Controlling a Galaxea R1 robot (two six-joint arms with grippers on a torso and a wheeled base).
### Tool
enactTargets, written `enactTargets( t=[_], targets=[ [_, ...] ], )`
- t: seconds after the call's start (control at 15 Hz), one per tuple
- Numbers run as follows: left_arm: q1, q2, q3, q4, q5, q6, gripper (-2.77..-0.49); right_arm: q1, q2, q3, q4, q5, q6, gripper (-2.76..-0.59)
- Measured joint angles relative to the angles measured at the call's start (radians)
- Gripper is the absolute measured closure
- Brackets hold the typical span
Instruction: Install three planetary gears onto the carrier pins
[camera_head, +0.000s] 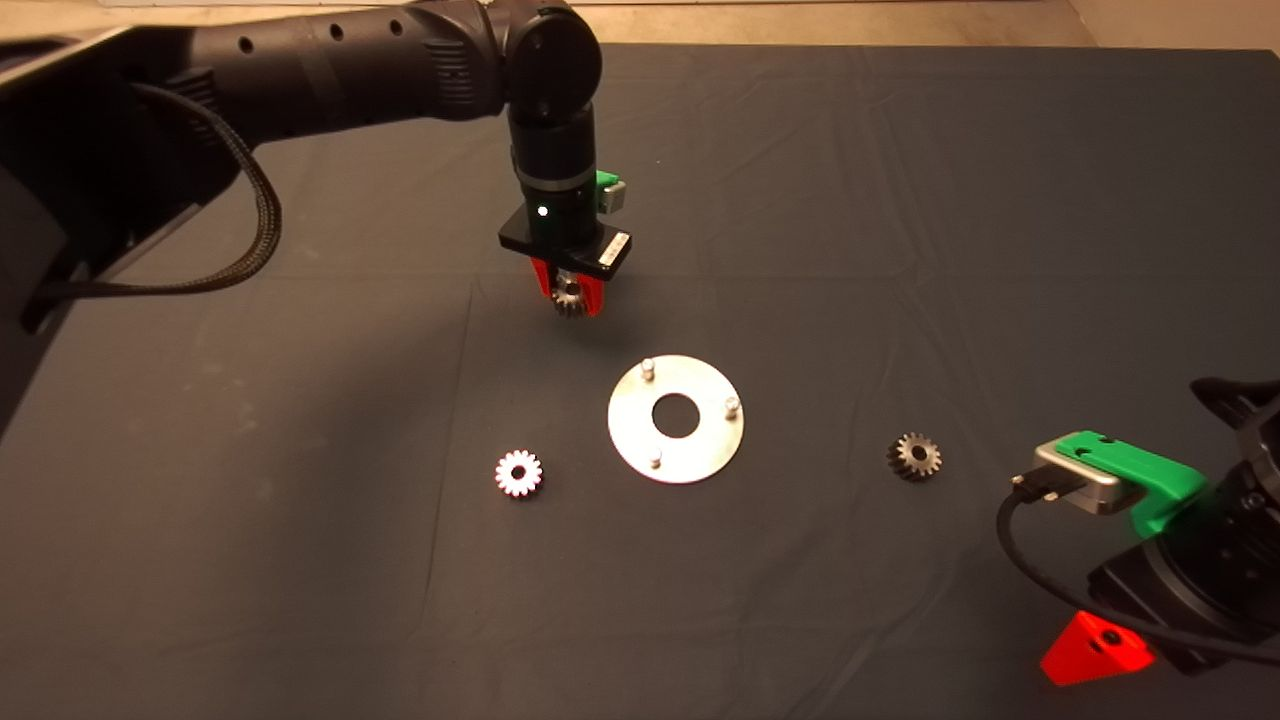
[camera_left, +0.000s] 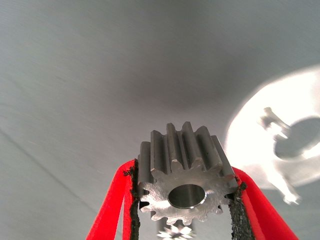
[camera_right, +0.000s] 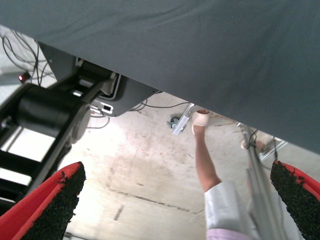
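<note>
My left gripper (camera_head: 574, 297) was clamped on one gear (camera_head: 571, 296) above the mat, all three pins (camera_head: 648, 366) bare (two gears (camera_head: 518, 472) waited, right gripper (camera_right: 175, 210) gaping idle).

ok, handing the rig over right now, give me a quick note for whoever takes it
Left claw: shut on one planetary gear, held above the mat just beyond the carrier disc.
Right claw: open, parked at the mat's lower right edge; its camera sees the floor and a person's leg.
Other gears: a bright one on the mat left of the disc, a dark one on the right.
Done: none installed; all three carrier pins bare.
Left: seat the held gear, then the other two.
</note>
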Motion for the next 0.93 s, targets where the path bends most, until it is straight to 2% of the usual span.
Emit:
enactTargets(
  t=[0.07,0.2,0.27,0.47,0.6,0.8,0.93],
  targets=[
    [0.000,0.000,0.026,-0.001,0.000,-0.017,-0.89,0.000,-0.009,-0.005,0.000,0.000,-0.052,-2.75],
    [0.000,0.000,0.052,-0.003,-0.007,-0.023,-0.89,0.000,-0.020,-0.040,0.000,0.001,-0.147,-2.75],
    [0.000,0.000,0.057,-0.003,-0.011,-0.024,-0.89,0.000,-0.024,-0.059,0.000,0.000,-0.177,-2.75],
    [0.000,0.000,0.084,-0.004,-0.025,-0.046,-0.89,0.000,-0.033,-0.093,-0.007,0.000,-0.238,-2.75],
    [0.000,-0.003,0.085,-0.009,-0.049,-0.046,-0.89,0.000,-0.034,-0.104,-0.018,0.001,-0.273,-2.75],
    [0.000,-0.002,0.084,-0.040,-0.090,-0.053,-0.89,0.000,-0.038,-0.134,-0.041,0.001,-0.322,-2.75],
    [0.000,0.001,0.084,-0.047,-0.098,-0.068,-0.89,0.000,-0.039,-0.152,-0.050,0.001,-0.350,-2.75]
  ],
)
